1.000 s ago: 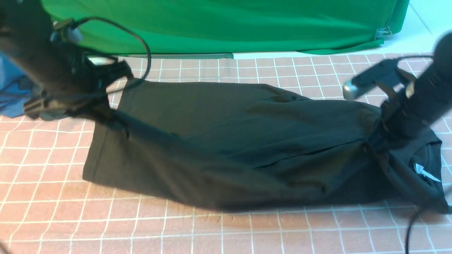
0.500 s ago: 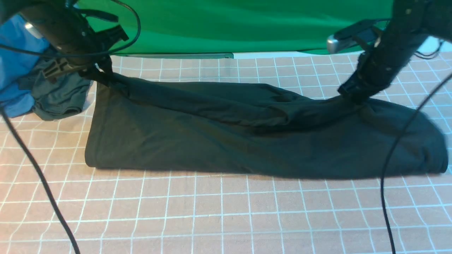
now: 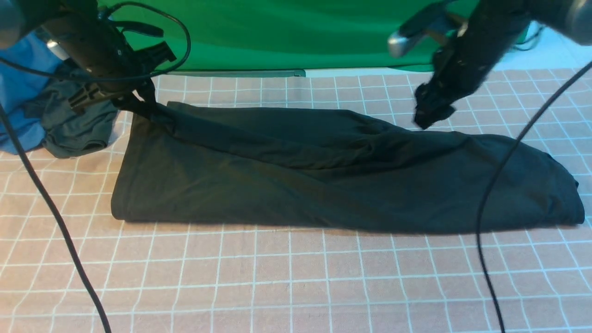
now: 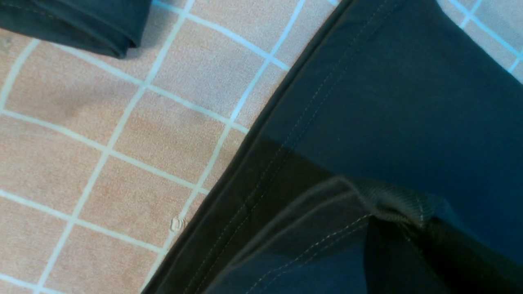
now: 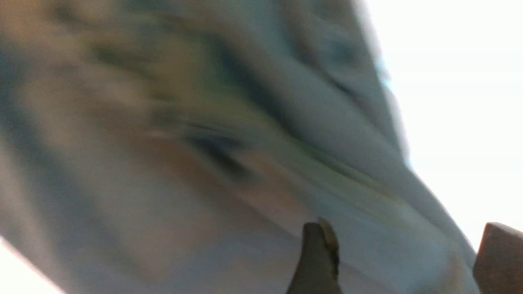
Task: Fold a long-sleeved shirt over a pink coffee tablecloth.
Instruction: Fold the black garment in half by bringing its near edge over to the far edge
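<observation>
Front: long-sleeved shirt (image 3: 323, 185) lies folded in a long band across the pink coffee tablecloth (image 3: 296, 286). Left gripper (image 3: 141, 99) pinches its far left corner, slightly raised. Right gripper (image 3: 428, 115) hangs just over the far right part.
Left wrist: stitched hem bunched in the pinch.
Right wrist: blurred; fingertips (image 5: 318, 257) spread, nothing between.

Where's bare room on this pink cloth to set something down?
Widest: the pink tablecloth strip nearer than the shirt, though cables cross it. Narrower: between shirt and green cloth, mid-table. Crowded: far left, with grey garment, blue garment and left gripper.
</observation>
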`<action>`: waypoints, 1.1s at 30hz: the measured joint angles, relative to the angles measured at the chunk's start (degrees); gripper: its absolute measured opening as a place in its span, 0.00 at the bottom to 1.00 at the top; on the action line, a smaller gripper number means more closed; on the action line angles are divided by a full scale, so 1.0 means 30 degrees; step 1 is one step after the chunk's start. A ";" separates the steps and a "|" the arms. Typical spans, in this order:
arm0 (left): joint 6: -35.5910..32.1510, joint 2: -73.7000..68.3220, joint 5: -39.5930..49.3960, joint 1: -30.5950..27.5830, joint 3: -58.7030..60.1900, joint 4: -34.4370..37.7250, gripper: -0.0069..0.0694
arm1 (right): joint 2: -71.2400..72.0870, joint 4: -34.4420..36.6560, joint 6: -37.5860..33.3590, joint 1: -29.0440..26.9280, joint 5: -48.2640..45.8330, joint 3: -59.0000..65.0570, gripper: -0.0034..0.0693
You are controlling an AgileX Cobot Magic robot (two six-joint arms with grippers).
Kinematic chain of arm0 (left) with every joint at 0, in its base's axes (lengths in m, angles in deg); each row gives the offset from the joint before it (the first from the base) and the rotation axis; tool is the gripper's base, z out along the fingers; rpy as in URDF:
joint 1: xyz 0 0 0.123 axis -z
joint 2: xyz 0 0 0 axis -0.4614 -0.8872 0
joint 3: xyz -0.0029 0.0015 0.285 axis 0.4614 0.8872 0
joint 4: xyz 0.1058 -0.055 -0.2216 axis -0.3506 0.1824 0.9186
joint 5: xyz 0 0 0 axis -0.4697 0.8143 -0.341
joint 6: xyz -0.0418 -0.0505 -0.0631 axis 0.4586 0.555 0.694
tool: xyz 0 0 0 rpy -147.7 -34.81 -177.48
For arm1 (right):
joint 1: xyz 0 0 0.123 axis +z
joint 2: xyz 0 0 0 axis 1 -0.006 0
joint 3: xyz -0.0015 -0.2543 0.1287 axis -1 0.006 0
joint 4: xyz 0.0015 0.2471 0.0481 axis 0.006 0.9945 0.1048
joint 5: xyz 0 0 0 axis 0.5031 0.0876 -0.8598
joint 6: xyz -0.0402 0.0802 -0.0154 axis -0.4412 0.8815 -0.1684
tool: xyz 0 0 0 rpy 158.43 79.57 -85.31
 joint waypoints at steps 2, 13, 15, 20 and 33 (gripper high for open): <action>-0.0129 0.0000 0.0000 0.0000 0.0000 0.0112 0.15 | -0.0174 0.0215 -0.1806 0.0939 0.0319 0.0000 0.77; -0.0424 0.0000 0.0204 0.0000 0.0000 0.0213 0.15 | -0.1945 -0.0943 -0.4129 0.2232 0.1085 0.0000 0.62; -0.0424 0.0000 0.0204 0.0000 0.0000 0.0265 0.15 | -0.1988 -0.1055 -0.4205 0.2256 0.1224 0.0021 0.43; -0.0421 0.0000 -0.0026 -0.0021 0.0000 0.0265 0.15 | -0.2004 -0.1118 -0.4206 0.2359 0.2144 -0.0001 0.14; 0.0386 -0.0041 -0.2308 -0.0570 0.0000 -0.0017 0.15 | -0.2262 -0.1096 -0.1960 0.1393 0.5926 -0.0729 0.14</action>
